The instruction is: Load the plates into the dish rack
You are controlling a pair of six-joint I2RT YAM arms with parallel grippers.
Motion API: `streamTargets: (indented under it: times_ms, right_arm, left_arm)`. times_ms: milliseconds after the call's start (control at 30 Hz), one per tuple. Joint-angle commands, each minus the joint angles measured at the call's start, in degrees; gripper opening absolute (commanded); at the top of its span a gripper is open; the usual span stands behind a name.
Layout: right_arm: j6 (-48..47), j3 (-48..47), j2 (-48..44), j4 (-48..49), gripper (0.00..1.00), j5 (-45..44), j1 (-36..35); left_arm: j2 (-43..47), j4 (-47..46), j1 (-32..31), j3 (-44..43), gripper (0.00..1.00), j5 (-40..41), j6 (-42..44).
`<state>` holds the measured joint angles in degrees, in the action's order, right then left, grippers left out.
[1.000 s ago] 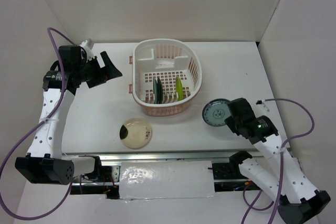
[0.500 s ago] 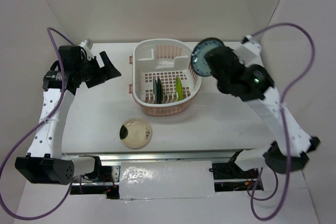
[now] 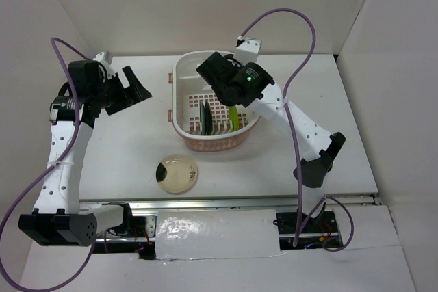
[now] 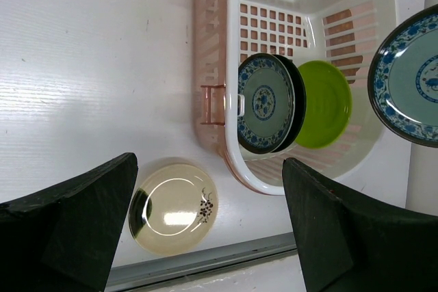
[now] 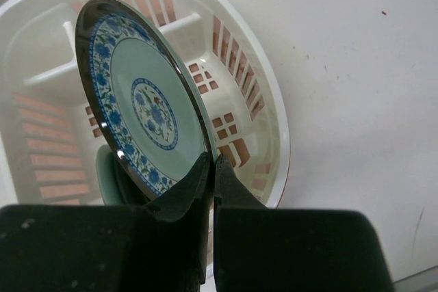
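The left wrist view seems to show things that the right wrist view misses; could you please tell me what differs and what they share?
Only left wrist: the tan plate on the table, the open left claw, and a plain look at the racked teal plate, black plate and green plate standing in the rack. Only right wrist: the right claw shut on the rim of the held teal plate. Both: that held plate and the rack.
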<state>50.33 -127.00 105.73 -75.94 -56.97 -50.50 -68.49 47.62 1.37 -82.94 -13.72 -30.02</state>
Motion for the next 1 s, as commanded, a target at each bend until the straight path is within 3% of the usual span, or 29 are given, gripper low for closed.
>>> streamTargets:
  times_ms: [0,333,967]
  right_arm:
    - [1.43,0.69,0.7,-6.68,0.0,-3.94,-0.21]
    - [2.67,8.7,3.95,-6.67,0.0,-3.76,-0.47]
    - [0.3,10.63,10.98,-6.68,0.0,-2.1,-2.85]
  left_arm:
    - [0.55,-0.86,0.13,-0.03,0.99,0.09,0.49]
    - [-0.15,-0.77,0.13,-0.12,0.99,0.53,0.66]
    - [0.02,-0.59,0.22,0.06,0.99,0.71,0.84]
